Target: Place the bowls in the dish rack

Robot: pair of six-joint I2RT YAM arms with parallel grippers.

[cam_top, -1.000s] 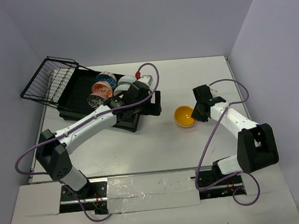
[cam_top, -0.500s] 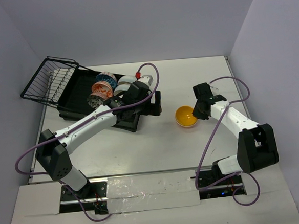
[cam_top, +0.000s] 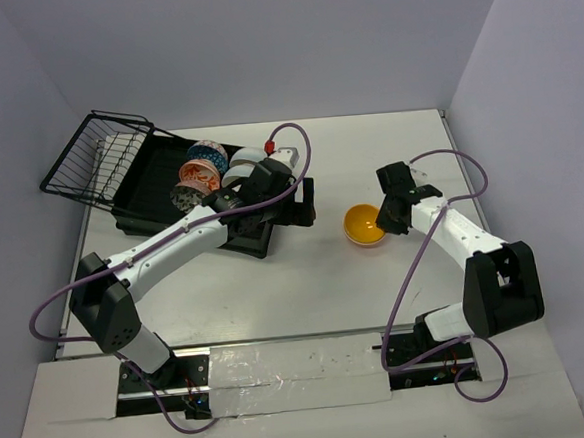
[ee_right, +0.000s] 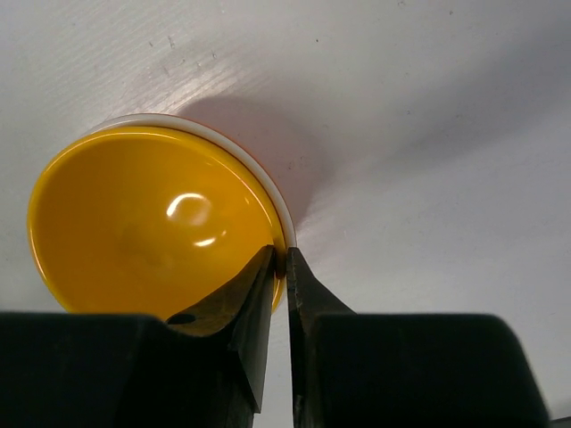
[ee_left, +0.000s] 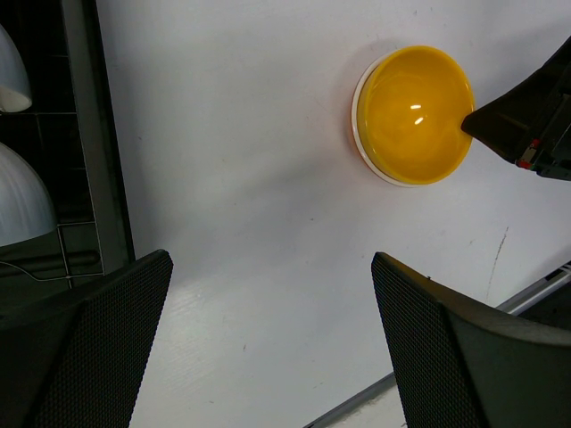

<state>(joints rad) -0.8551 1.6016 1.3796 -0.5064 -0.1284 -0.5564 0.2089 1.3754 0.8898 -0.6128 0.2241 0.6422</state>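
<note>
The right gripper (ee_right: 284, 260) is clamped on the rim of the yellow bowl (ee_right: 134, 223), so hold tight and lift it slowly.

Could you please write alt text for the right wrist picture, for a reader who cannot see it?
The right gripper is shut on the rim of the yellow bowl, one jaw inside and one outside. The bowl rests open side up on a white table, a thin white edge around its rim.
</note>
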